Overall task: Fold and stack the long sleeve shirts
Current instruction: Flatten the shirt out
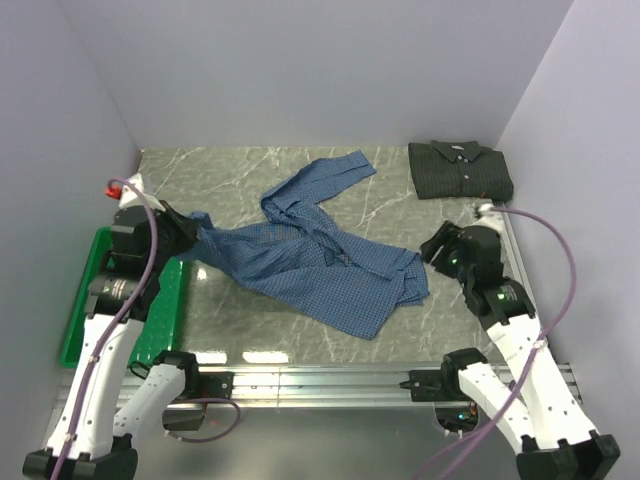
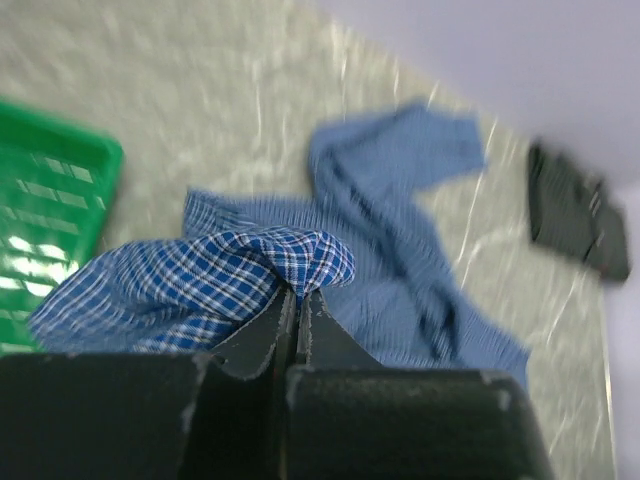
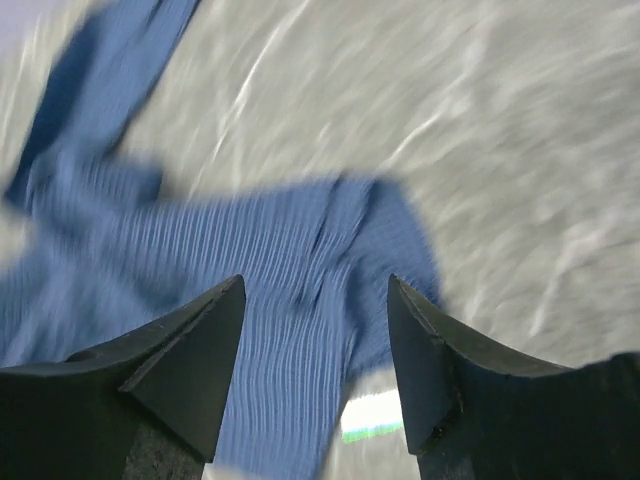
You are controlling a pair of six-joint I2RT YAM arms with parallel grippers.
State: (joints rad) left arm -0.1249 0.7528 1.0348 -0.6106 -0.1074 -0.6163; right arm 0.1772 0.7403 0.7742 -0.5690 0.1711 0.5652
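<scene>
The blue checked shirt (image 1: 320,265) sprawls unfolded and crumpled across the middle. One sleeve (image 1: 335,175) is flung toward the back, the left end is bunched and lifted, and the right edge is rumpled into folds. The dark green-charcoal shirt (image 1: 460,170) lies well apart at the back right, folded into a flat rectangle with its collar toward the back.
</scene>
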